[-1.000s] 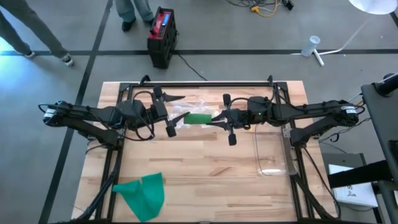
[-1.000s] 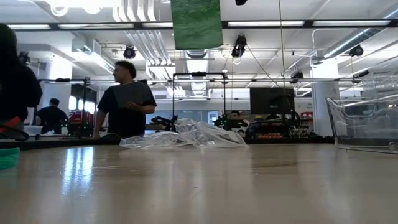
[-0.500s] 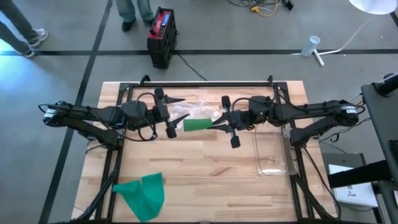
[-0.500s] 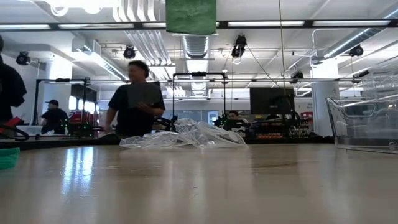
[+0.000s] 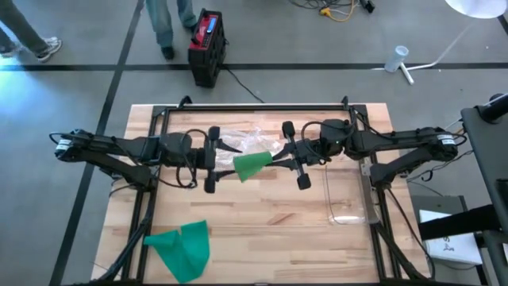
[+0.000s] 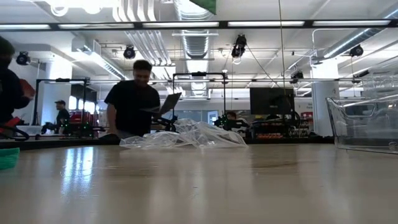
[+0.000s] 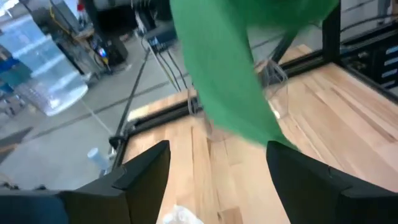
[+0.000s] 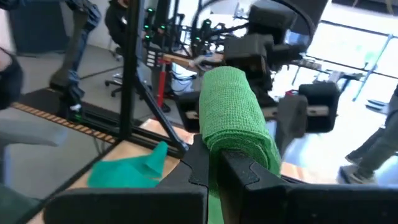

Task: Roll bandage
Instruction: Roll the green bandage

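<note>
The right pincer (image 5: 272,160) is gripping a rolled green bandage (image 5: 252,166) above the middle of the table (image 5: 262,230), its fingers closed tight on the roll's end, as the right wrist view shows (image 8: 239,118). The roll is sticking out from that pincer toward the left pincer (image 5: 222,159), which is hanging just beside the roll's free end with its fingers spread wide and nothing between them. From the left wrist view the green cloth (image 7: 230,74) is hanging in front of those open fingers, perhaps as a loose tail, though the view is too blurred to be sure. Behind both pincers a crumpled clear plastic wrapper (image 5: 246,137) is lying on the table. A second green bandage (image 5: 181,248) is lying unrolled well away from the left pincer, near the table's front edge.
</note>
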`<state>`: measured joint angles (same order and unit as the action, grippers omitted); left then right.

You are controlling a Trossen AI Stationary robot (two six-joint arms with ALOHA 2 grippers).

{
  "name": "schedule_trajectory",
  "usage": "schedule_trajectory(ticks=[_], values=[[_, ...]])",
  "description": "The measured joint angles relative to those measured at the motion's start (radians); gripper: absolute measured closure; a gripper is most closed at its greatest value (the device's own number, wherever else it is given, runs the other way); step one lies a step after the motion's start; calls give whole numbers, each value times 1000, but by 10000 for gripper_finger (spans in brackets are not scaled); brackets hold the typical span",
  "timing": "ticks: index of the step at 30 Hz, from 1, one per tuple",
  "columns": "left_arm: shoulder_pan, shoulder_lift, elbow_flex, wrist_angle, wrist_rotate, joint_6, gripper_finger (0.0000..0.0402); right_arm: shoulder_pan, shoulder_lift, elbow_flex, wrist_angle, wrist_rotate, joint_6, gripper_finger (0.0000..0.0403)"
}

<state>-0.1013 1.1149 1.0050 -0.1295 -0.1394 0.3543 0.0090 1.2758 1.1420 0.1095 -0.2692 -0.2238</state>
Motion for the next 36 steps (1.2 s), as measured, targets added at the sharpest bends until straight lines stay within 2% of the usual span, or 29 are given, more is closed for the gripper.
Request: schedule_trajectory(ticks=[11,19,25,30,36], values=[[0,-2,-9,-41,-9,-40,121,0,-23,9,-30,-22,22,400],[0,-2,-44,-35,1,-121,137,0,-49,11,-77,-19,-37,400],[0,-22,-247,351,151,-147,153,0,-53,-24,-78,12,-43,400],[2,-46,-385,534,147,-201,160,-9,-56,-93,-87,117,-49,400],[28,-95,-424,670,147,-251,155,-18,-56,-157,-82,184,-50,400]])
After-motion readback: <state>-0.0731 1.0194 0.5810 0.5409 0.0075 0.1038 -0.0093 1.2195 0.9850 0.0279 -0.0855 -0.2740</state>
